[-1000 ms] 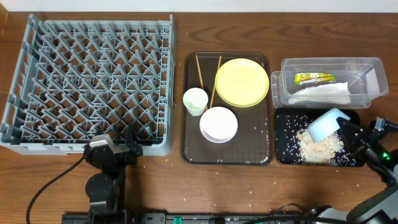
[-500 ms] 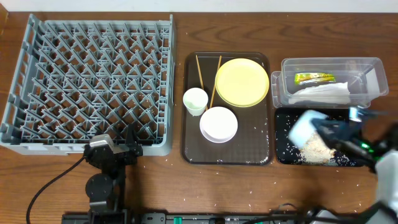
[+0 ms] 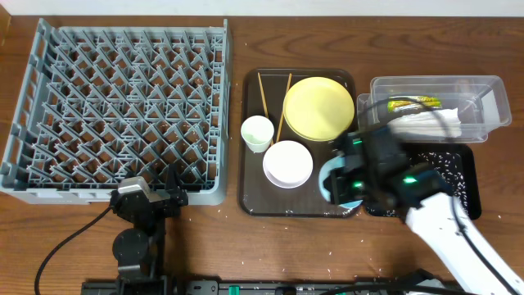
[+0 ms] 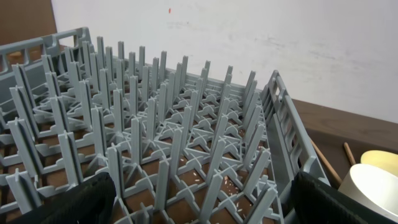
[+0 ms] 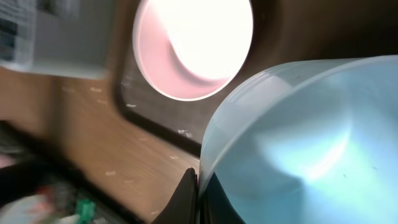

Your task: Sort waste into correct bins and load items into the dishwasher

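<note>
Dark wooden tabletop runs the whole width, with the large square grey plastic dish rack [image 3: 131, 27] filling the nine o'clock side. At centre sits the dark brown serving tray [image 3: 262, 192], which carries the round yellow plate [image 3: 318, 107] at its one o'clock, the pair of thin wooden chopsticks [image 3: 262, 93] at eleven, and the small white cup [image 3: 257, 132] and white bowl [image 3: 287, 163] nearer the middle.

Over at three o'clock, the clear rectangular plastic tub [image 3: 494, 90] holds the green-and-yellow snack wrapper [image 3: 413, 103] and the crumpled white paper napkin [image 3: 426, 121]. Just below it, the flat black tray [image 3: 463, 176] is speckled with pale rice-like crumbs [image 3: 444, 157].

The right gripper [image 5: 194, 190] is clenched on the rim of the light blue bowl [image 3: 337, 182] and holds it over the brown tray's five o'clock corner, close beside the white bowl. The left gripper [image 4: 205, 208] hangs with its fingers spread and empty at the rack's six o'clock edge.

The bowl looks headed for the brown tray, and I'd worry about that thin pinch on one edge. A quick swing could let the bowl pivot or slip out. A low path over the tray could clip the white bowl or topple the cup. Set down askew on the tray, it might tip over, and any crumbs left inside would scatter
</note>
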